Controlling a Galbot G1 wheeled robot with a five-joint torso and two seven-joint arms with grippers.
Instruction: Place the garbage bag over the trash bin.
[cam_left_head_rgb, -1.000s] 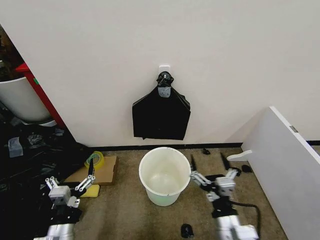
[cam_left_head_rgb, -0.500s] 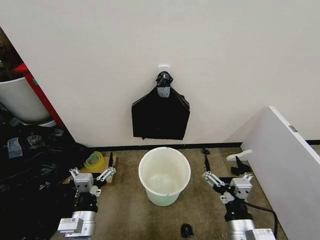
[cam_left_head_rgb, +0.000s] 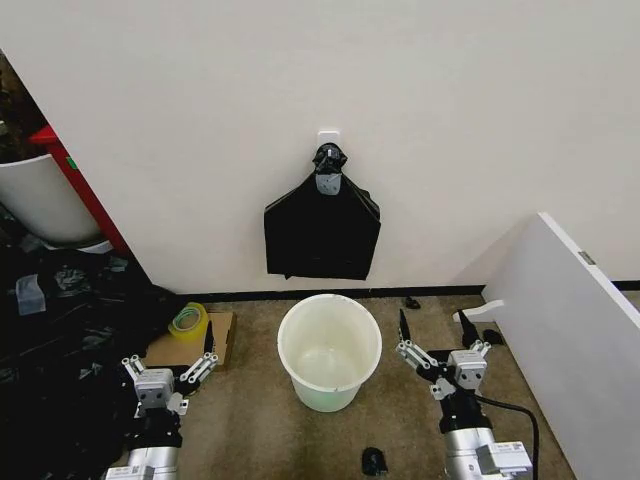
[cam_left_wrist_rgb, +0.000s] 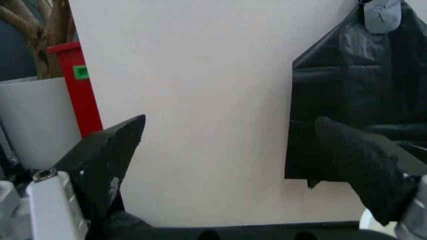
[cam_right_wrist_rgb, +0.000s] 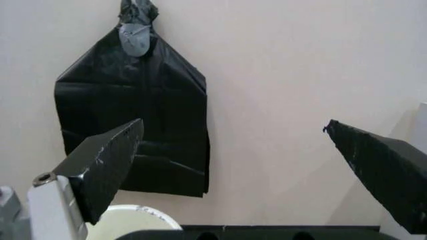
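The trash bin (cam_left_head_rgb: 330, 298), a round cream-white bucket, stands on the brown carpet by the wall; its rim (cam_right_wrist_rgb: 133, 220) also peeks into the right wrist view. The garbage bag is in view. Above the bin, a flat triangular bunch of black bags (cam_left_head_rgb: 322, 235) hangs from a wall hook by its knotted top. My left gripper (cam_left_head_rgb: 168, 352) hovers low to the left of the bin, open and holding nothing. To the right of the bin is my right gripper (cam_left_head_rgb: 433, 335), also open and holding nothing. Both point at the wall, where the bunch (cam_left_wrist_rgb: 360, 100) (cam_right_wrist_rgb: 133, 130) hangs.
A white panel (cam_left_head_rgb: 570, 330) leans at the right, a white handle (cam_left_head_rgb: 478, 311) beside it. On the left are dark clutter (cam_left_head_rgb: 60, 330), a red post (cam_left_head_rgb: 80, 190), a large white tub (cam_left_head_rgb: 40, 200), and a yellow tape roll (cam_left_head_rgb: 187, 320) on cardboard. A small black object (cam_left_head_rgb: 373, 461) lies on the carpet.
The left gripper has sunk lower and drifted left since half a second ago. The right gripper has edged a little toward the bin. The bin and hanging bunch have not moved.
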